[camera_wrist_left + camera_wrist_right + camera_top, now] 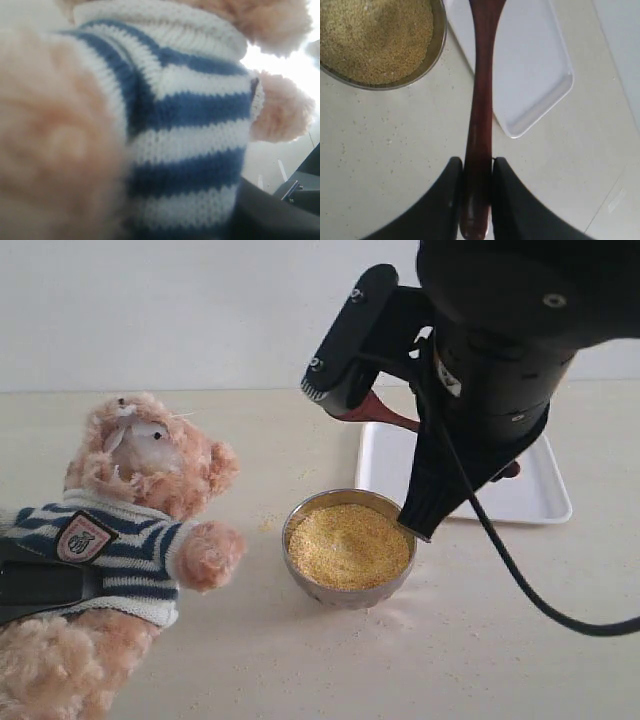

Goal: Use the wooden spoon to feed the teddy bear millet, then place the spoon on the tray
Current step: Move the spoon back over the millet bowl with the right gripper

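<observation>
slim dark reddish-brown wooden spoon (480, 100)

a: any writing to read here?
b: none that i can make out. the only sign is a crest badge (84, 537) on the chest of the teddy bear (140, 455), a red-edged shield with dark marks inside.
a: letters, then?
b: too small and blurred to tell.
</observation>
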### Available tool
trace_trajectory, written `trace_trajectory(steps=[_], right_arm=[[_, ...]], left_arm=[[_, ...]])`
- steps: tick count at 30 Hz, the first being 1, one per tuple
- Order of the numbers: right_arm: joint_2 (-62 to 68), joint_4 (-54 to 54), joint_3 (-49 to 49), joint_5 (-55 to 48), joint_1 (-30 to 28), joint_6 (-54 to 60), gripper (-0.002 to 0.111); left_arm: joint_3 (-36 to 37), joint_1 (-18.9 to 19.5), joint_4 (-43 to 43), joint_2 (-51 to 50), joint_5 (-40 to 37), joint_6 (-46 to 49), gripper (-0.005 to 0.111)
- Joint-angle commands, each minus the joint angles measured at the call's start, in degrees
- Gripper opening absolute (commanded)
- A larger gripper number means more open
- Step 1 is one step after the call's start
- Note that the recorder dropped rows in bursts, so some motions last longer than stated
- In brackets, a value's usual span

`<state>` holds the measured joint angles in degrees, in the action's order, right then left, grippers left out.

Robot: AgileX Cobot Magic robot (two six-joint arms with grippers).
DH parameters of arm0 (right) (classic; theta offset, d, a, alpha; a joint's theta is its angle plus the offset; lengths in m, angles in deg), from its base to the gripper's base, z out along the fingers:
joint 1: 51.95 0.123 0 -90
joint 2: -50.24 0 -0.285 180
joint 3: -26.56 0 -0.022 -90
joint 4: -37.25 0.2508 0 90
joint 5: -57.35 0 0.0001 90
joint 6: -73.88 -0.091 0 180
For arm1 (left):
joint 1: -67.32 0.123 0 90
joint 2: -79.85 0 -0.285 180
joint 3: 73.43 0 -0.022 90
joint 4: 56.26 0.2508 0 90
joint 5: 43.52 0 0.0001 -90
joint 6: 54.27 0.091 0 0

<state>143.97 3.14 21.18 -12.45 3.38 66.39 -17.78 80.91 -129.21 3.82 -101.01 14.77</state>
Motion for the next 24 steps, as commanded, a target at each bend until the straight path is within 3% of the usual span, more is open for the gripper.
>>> trace_trajectory(steps=[1, 7, 24], right_arm=[[0.0, 0.9, -3.7, -0.2, -2.2, 2.7, 0.0], [0.0, -6.0, -14.2, -0.2, 0.1, 3.1, 0.0], [12.8, -18.7, -10.5, -0.2, 3.9, 6.2, 0.0]], left_arm=[[0.2, 0.1, -1.1, 0.0, -0.8, 0.4, 0.005], [0.2, 0.1, -1.1, 0.0, -0.9, 0.4, 0.005], [0.2, 0.1, -1.1, 0.0, -0.9, 0.4, 0.005]])
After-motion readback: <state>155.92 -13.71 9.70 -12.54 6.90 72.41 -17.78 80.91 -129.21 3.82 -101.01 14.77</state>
